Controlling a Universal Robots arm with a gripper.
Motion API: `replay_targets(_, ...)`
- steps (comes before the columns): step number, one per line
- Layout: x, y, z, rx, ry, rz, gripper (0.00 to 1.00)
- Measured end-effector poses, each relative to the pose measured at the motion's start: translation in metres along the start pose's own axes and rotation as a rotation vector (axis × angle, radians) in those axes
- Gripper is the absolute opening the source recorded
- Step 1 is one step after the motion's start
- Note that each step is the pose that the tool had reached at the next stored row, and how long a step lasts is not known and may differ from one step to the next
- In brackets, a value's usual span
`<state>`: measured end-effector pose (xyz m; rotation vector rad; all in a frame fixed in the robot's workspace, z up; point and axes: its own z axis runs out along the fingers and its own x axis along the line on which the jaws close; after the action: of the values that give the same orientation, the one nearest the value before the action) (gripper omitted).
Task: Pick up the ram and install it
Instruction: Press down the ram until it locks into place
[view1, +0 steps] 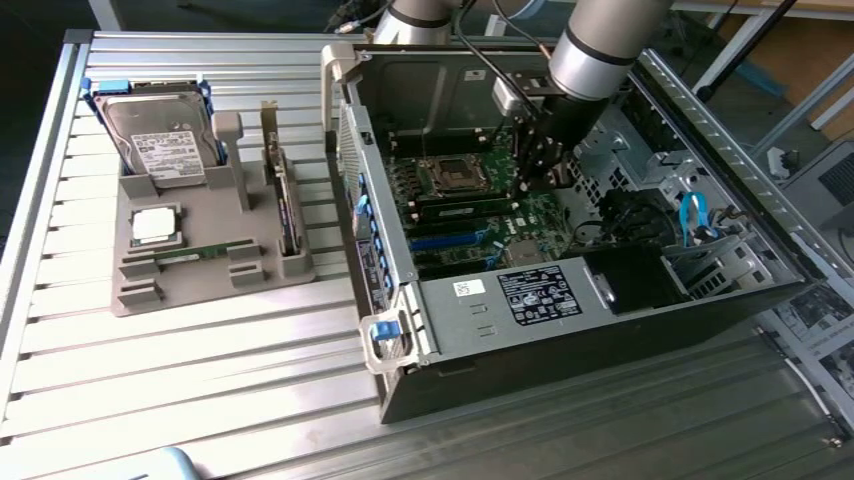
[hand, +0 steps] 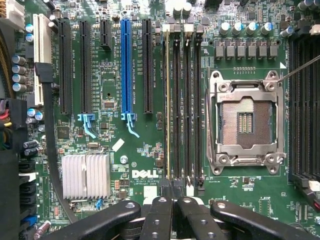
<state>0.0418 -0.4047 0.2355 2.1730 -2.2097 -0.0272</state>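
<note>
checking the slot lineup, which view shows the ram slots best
The wrist view: the ram slots run as long parallel black channels beside the empty CPU socket. In the exterior view they are small dark strips inside the computer case.

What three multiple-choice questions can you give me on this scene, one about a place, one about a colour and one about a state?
1. The hard drive stands
A. inside the computer case
B. in the grey holder, to the exterior view's left of the case
C. on the floor

2. The long slot between the black ones on the board is
A. red
B. yellow
C. blue

3. The gripper over the board is
A. shut
B. wide open
C. clamped on the hard drive

Answers:
1 B: the drive leans in the holder on the table, outside the case.
2 C: the wrist view shows one blue slot among the black ones.
3 A: its black fingers meet, with no gap.
</note>
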Motion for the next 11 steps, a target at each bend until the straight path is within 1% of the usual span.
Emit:
replay_targets(6, 0.0, -0.0003, 0.0076, -0.0001, -0.0002, 0.0, 0.11)
replay_targets(9, -0.0002, 0.0003, 0.006, 0.0008, -0.0022, 0.0, 0.11)
replay_targets(11, -0.0002, 0.0005, 0.0035, 0.0008, -0.002, 0.0, 0.11)
